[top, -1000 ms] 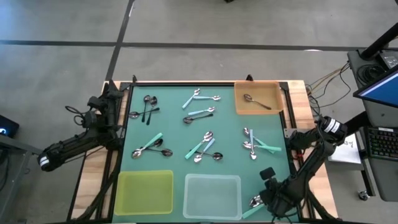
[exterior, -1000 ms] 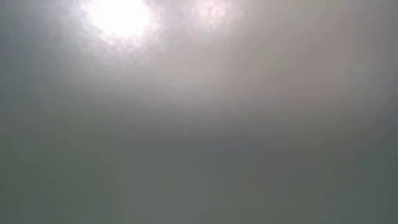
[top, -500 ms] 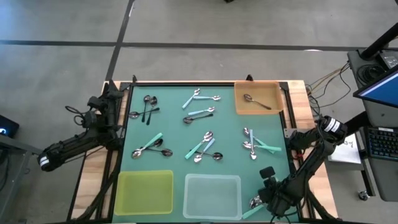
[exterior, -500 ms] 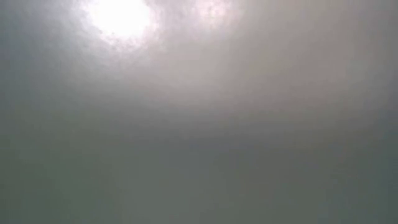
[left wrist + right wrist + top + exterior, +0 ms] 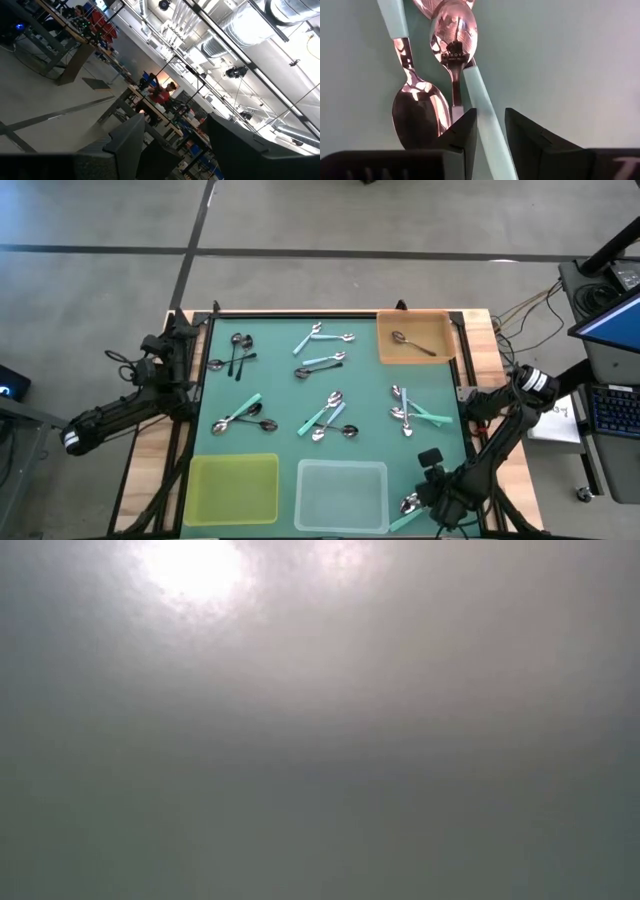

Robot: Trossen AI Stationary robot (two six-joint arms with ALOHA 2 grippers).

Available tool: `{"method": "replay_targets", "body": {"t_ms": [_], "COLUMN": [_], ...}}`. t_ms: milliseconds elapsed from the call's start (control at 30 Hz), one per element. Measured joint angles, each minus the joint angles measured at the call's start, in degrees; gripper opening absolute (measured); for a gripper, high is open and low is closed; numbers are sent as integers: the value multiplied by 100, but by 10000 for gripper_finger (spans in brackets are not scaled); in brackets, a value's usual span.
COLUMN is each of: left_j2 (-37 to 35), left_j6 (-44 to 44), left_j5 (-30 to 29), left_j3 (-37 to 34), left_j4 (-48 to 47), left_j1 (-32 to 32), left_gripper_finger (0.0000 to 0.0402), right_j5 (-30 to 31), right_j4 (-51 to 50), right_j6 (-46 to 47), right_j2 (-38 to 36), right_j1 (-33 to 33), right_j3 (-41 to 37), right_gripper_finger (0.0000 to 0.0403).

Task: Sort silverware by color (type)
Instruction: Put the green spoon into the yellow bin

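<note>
Small spoons with silver bowls lie in groups on the green mat: black-handled, light-blue and teal. One spoon lies in the orange tray. My right gripper is at the near right of the mat, part open at a teal-handled spoon in a small cluster. My left gripper waits open at the table's left edge, and its wrist view shows only the room. The low view is fogged over and shows nothing. My right gripper does not yet grip the spoon's teal handle between its two fingers, which lie across the handle and come from above, pointing down. The spoon lies flat on the mat, its bowl away from the gripper, beside another spoon.
A yellow tray and a clear tray stand along the near edge, left of my right gripper. More teal-handled spoons lie on the mat beyond my right gripper. A desk with a keyboard stands to the table's right.
</note>
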Motion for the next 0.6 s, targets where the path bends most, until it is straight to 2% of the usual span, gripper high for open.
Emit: {"method": "replay_targets", "body": {"t_ms": [133,400,600], "left_j2": [0,2,2], "left_j6": [0,0,-2], "left_j5": [-1,1,0], "left_j3": [0,0,0], "left_j4": [1,-3,-1], "left_j1": [1,1,1], "left_gripper_finger": [201,201,201], "right_j5": [-251,-84,-74], "right_j4": [93,132,151], "right_j6": [-85,-205,203], "right_j2": [93,364,410], "right_j1": [0,-17,-46], "right_j3": [-8,-108,-170], "right_gripper_finger": [89,93,81]}}
